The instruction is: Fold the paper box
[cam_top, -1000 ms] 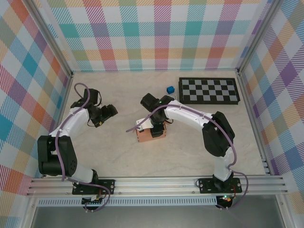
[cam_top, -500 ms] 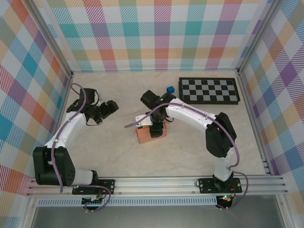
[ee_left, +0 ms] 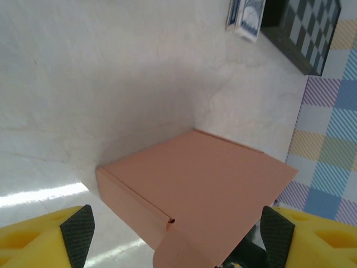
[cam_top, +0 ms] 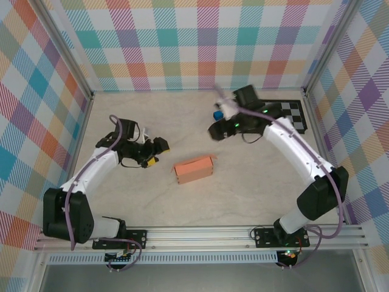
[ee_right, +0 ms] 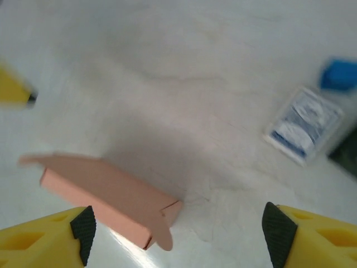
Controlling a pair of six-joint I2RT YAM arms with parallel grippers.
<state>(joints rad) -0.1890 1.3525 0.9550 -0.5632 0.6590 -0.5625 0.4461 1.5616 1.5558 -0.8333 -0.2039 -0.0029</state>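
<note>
- Paper box is standing not fully closed on the surface at the centre of the overhead frame, long side running left to right, free of both arms. In the right wrist view a small tab is sticking out at its lower-right end, so I judge the fold nearly done, with the lid still needing a tuck.
- Left fingers are hovering just left of the box, spread wide and holding nothing. They are pointing at its near end, probably so they can press or steady that side.
- Right fingers are hanging released and empty above centre-right in the overhead frame, well apart from the box. This is likely leaving room for the other arm.
- Card pack and blue cube are sitting together at the right edge of the right wrist view, out of the folding area.
- Checkerboard is lying beyond them at upper right.
</note>
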